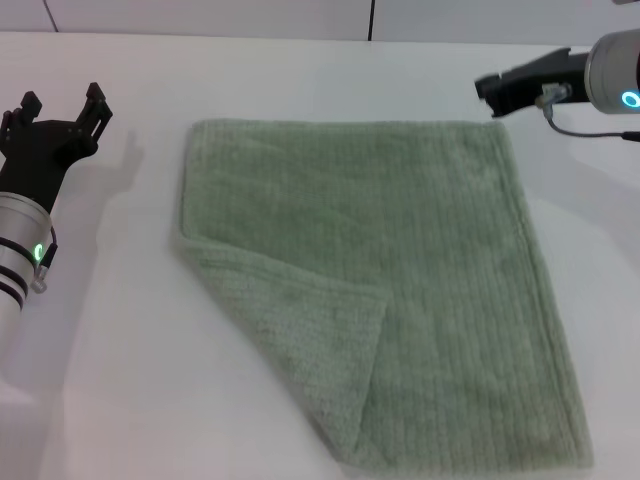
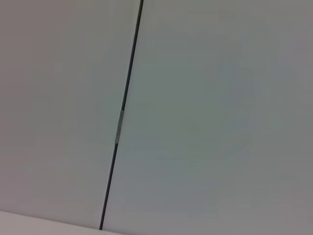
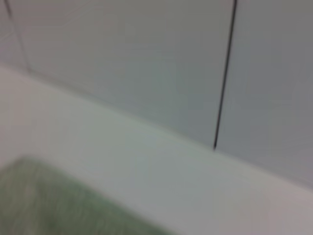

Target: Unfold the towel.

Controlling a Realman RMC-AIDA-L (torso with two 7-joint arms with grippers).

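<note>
The towel (image 1: 400, 290) is a large pale sage-green ribbed cloth lying flat on the white table (image 1: 120, 380). Its near left corner (image 1: 300, 340) is folded over onto the cloth as a triangular flap. My left gripper (image 1: 62, 102) is open and empty, over the table to the left of the towel and clear of it. My right gripper (image 1: 492, 95) hovers just beyond the towel's far right corner and holds nothing of it. A blurred part of the towel (image 3: 44, 200) also shows in the right wrist view. The left wrist view shows no towel.
Light wall panels with dark vertical seams (image 2: 120, 117) stand behind the table; two seams show in the right wrist view. The table's far edge meets the wall (image 1: 370, 40). Bare table lies left of the towel.
</note>
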